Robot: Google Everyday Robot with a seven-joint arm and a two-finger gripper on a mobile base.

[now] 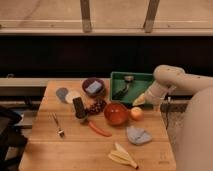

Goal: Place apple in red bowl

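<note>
The apple (136, 113), small and yellow-orange, lies on the wooden table (50, 150) just right of the red bowl (116, 113), touching or nearly touching its rim. The red bowl holds nothing that I can see. My gripper (140, 100) is at the end of the white arm that reaches in from the right. It hangs just above and slightly right of the apple, in front of the green tray's near edge. It holds nothing that I can see.
A green tray (142, 78) with a dark utensil stands behind the bowl. A purple bowl (93, 86) holds a blue sponge. Grapes (95, 106), a dark block (79, 107), a carrot (99, 129), a fork (58, 126), a blue cloth (137, 135) and a banana (122, 156) lie around.
</note>
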